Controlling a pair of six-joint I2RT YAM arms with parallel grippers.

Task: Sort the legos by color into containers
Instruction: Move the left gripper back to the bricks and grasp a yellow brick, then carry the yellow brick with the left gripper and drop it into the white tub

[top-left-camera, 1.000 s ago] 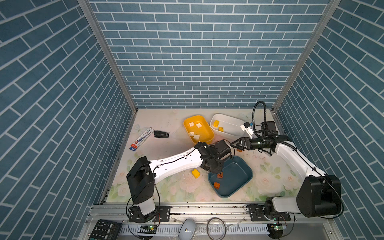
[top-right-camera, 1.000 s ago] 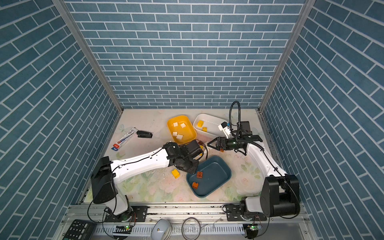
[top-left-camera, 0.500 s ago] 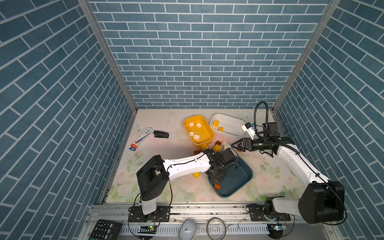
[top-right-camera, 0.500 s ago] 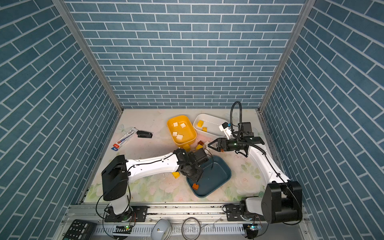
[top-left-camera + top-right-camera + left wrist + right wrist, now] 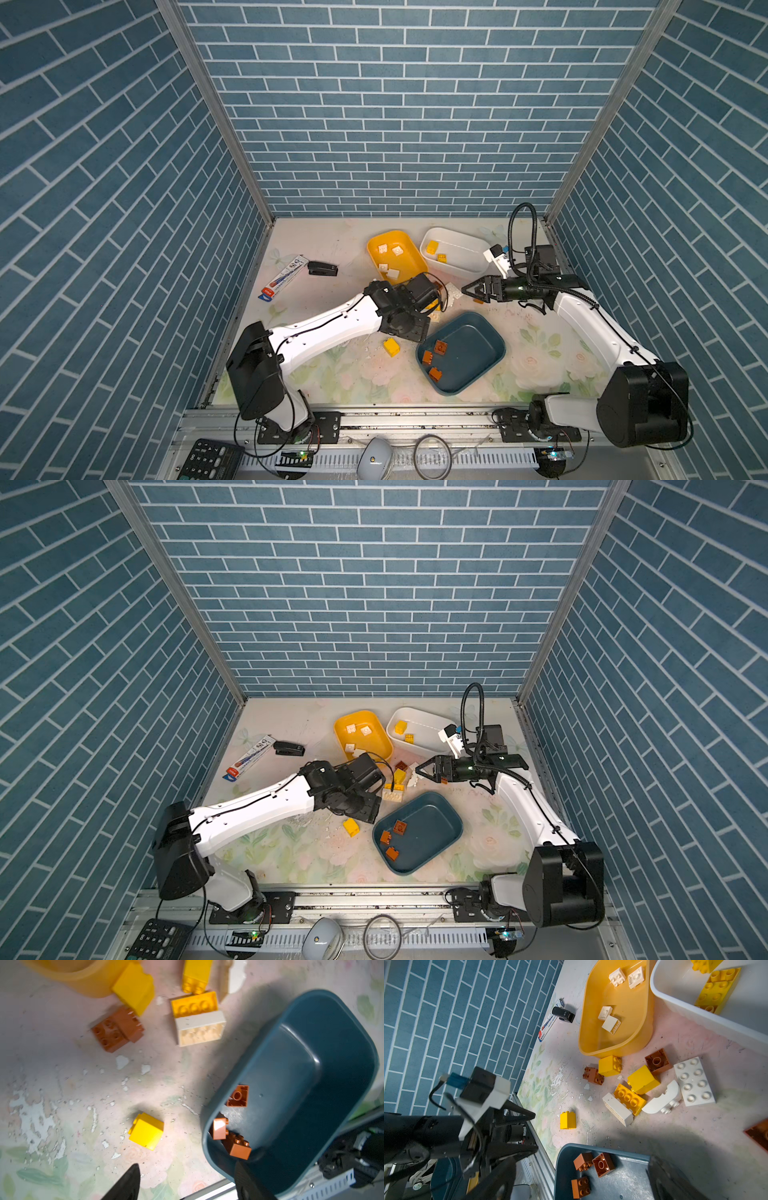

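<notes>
The unsorted legos (image 5: pixel 642 1080) lie clustered on the counter (image 5: pixel 540 353) in the gap between the three tubs. Yellow, white and brown pieces are mixed and several touch, among them a white eight-stud plate (image 5: pixel 694 1081) and a curved white piece (image 5: pixel 660 1099). In both top views the left arm (image 5: pixel 332 324) hides part of this cluster. A brown shape cut off at the edge of the right wrist view is probably one more brick. A lone yellow brick (image 5: pixel 391 347) sits apart from the rest, just beside the left end of the teal tub (image 5: pixel 478 361).

The teal tub holds three brown bricks (image 5: pixel 440 347), all toward its left end. The yellow tub (image 5: pixel 409 259) holds four white bricks (image 5: pixel 382 248). The white tub (image 5: pixel 465 253) next to it holds two yellow bricks (image 5: pixel 432 246).

The left hand (image 5: pixel 186 1165) hangs over the counter at the teal tub's corner, its fingers well parted with nothing between them. One finger (image 5: pixel 247 1184) is over the tub's rim, and the lone yellow brick lies just ahead. The right hand (image 5: pixel 467 290) hovers by the right side of the cluster, between the white tub and the teal tub, spread wide and empty.

Farther left, near the wall, a black stapler (image 5: pixel 322 269) lies just beside a long printed box (image 5: pixel 284 277).
</notes>
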